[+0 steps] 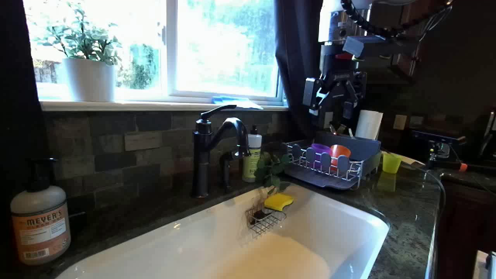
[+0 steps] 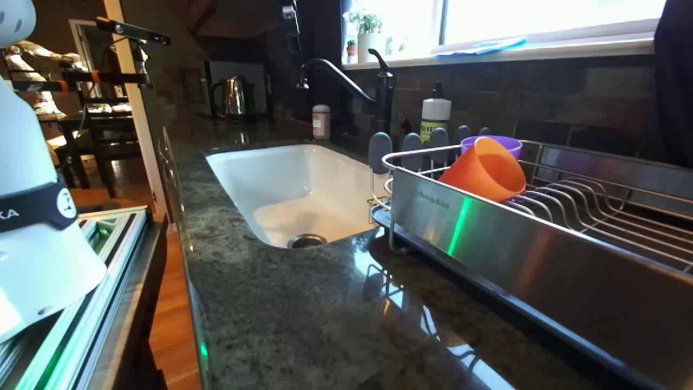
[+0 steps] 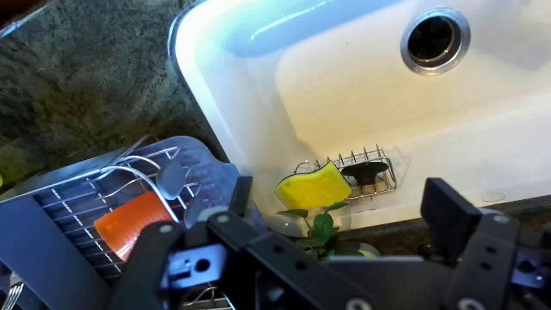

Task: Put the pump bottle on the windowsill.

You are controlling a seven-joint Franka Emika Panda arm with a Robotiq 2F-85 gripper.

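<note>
The pump bottle [image 1: 254,161] is slim and yellow-green with a white shoulder and dark pump head. It stands upright on the counter behind the sink, just beside the faucet. It also shows behind the rack in an exterior view [image 2: 435,110]. In the wrist view only a small yellow-green piece [image 3: 369,250] shows, mostly hidden by the gripper. The windowsill [image 1: 155,105] is the white ledge under the window, also seen in an exterior view [image 2: 574,53]. My gripper [image 1: 330,110] is open and empty, above the dish rack. In the wrist view its fingers [image 3: 340,198] are wide apart.
The dark faucet [image 1: 201,162] and a leafy sprig [image 1: 273,170] flank the bottle. The dish rack [image 2: 460,216] holds purple and orange cups. A potted plant [image 1: 89,79] and blue packet [image 1: 236,102] lie on the windowsill. A sponge [image 3: 316,187] sits in the sink [image 3: 366,107].
</note>
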